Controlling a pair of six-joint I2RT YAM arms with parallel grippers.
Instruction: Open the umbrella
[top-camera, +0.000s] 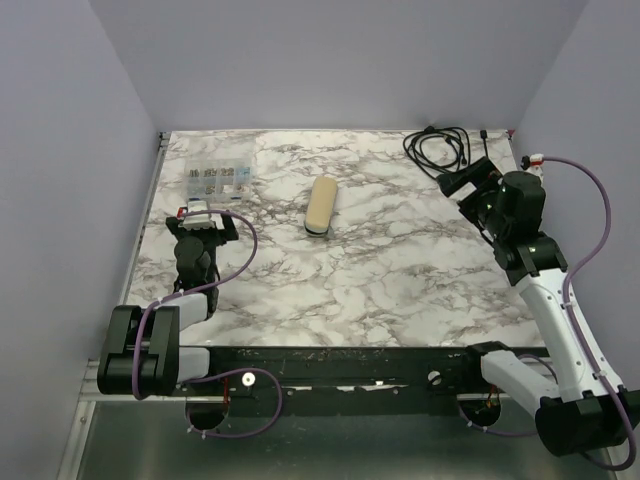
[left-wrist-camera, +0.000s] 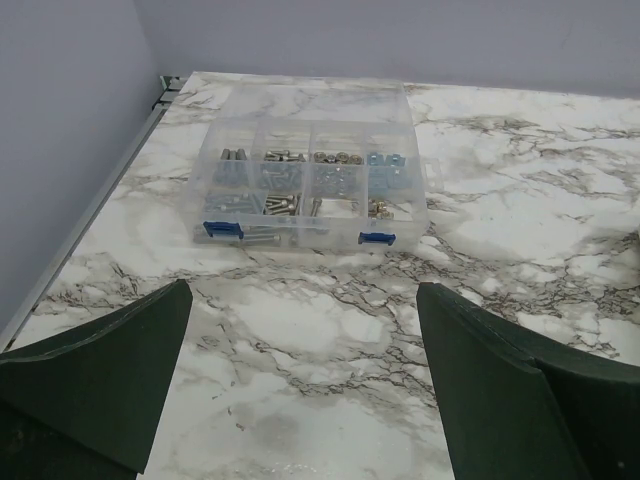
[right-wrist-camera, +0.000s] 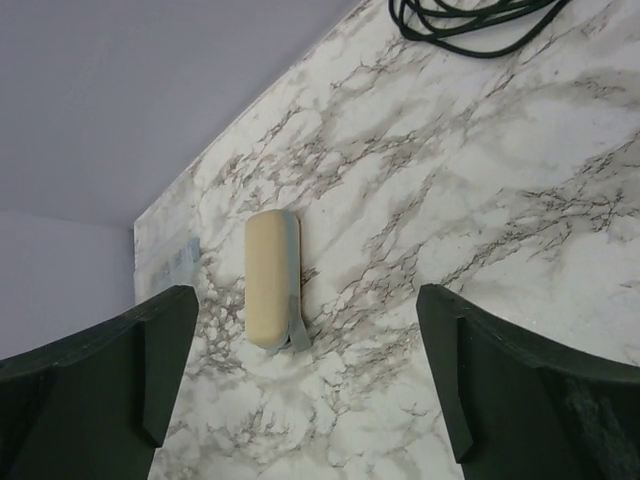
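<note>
So the sleeved umbrella (top-camera: 321, 206) lies mid-way across the tabletop (top-camera: 400, 285), long axis running roughly front to back, about equally far from both arms, but only the right tool (top-camera: 449, 182) faces it, broadside-on, while the left tool (top-camera: 200, 213) points at the parts box (top-camera: 217, 177), both gaping wide and empty

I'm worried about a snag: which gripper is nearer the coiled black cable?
Right. The right gripper hangs just near-side of the cable; the left gripper is far across the table, beside the compartment box.

Clear screw box (top-camera: 217, 177) back left, black cable (top-camera: 438, 145) back right
</note>
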